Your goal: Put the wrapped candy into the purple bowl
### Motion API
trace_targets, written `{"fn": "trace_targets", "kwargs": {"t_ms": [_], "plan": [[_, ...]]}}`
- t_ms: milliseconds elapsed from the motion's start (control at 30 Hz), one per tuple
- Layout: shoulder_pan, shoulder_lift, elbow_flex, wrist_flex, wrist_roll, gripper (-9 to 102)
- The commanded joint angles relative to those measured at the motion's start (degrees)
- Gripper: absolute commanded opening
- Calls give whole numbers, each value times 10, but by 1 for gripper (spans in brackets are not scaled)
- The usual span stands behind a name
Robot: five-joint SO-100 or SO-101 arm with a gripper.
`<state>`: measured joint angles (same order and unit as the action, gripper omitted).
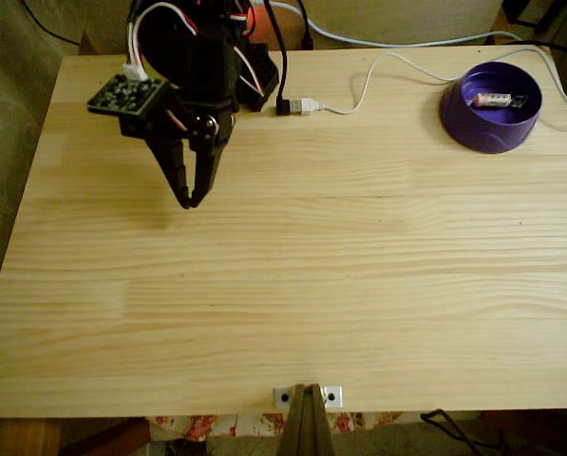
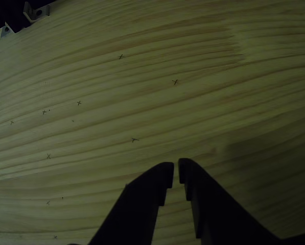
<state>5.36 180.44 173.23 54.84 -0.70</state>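
Spanning pale pine table [image 1: 292,285], pencil crosses [image 2: 175,81], patterned wallpaper [image 1: 3,104].

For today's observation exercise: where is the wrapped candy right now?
In the fixed view, the wrapped candy lies inside the purple bowl at the table's far right corner, well away from the gripper.

- Deep purple, glossy: purple bowl [image 1: 489,119].
- White with orange marking, dark end: wrapped candy [image 1: 497,99].
- Black throughout: gripper [image 1: 187,201].
- Pale pine, brown grain streaks, small pencilled crosses: table [image 1: 359,266].
- White: cable [image 1: 378,71].
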Motion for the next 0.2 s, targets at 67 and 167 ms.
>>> {"fn": "trace_targets", "kwargs": {"t_ms": [67,167], "plan": [[4,4,-10,-2,2,1],[4,4,-10,-2,2,1]]}}
